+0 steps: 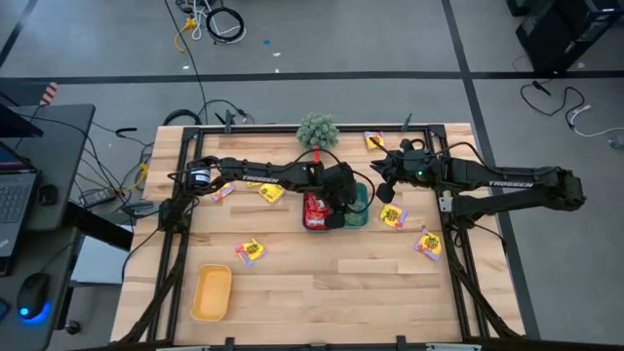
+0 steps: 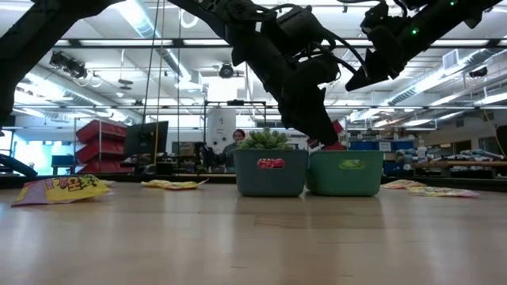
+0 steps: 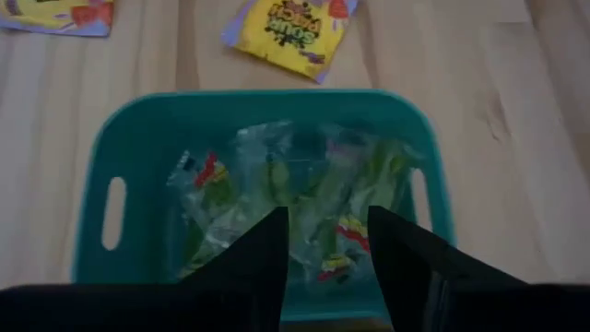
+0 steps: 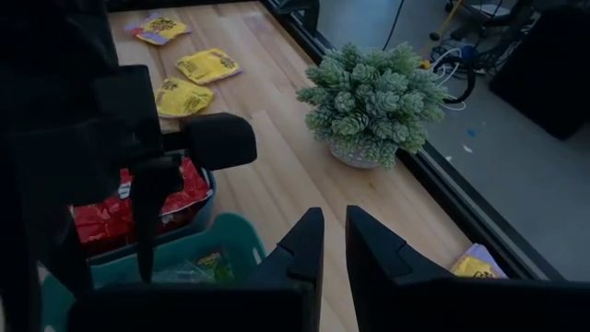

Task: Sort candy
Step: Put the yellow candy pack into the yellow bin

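Observation:
Two teal trays stand side by side mid-table. One [image 1: 314, 211] holds shiny red packets [image 4: 111, 217]. The other [image 3: 120, 138] holds pale green packets [image 3: 304, 184]. My left gripper [image 3: 327, 242] is open and empty, pointing down just above the green-packet tray [image 1: 361, 207]. My right gripper [image 4: 334, 231] is shut and empty; it hangs in the air [image 1: 386, 183] beside the trays' far right. Yellow packets lie flat on the table around them [image 1: 251, 251], [image 1: 393, 216], [image 1: 429, 244], [image 1: 373, 140], [image 1: 271, 192].
A spiky green plant ball [image 1: 318, 129] stands at the table's far edge behind the trays. A yellow oblong tray [image 1: 212, 292] lies near the front left. There is free wood between it and the teal trays. A person sits in the room behind [image 2: 238, 142].

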You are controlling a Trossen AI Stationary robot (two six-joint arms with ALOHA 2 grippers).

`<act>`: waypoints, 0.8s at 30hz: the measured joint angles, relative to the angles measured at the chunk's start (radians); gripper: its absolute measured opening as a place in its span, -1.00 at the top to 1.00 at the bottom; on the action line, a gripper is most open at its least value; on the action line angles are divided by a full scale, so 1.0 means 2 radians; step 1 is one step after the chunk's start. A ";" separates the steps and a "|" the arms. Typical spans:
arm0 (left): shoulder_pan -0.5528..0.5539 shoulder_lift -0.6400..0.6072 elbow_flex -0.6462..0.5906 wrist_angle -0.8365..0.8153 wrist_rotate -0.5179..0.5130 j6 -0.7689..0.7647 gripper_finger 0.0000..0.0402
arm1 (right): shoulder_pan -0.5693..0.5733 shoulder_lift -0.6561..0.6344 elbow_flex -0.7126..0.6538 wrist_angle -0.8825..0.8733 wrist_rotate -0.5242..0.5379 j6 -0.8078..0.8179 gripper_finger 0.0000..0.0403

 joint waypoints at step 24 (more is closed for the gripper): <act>-0.043 -0.215 -0.293 0.271 0.000 -0.020 0.99 | 0.044 0.034 -0.136 0.304 -0.096 0.006 1.00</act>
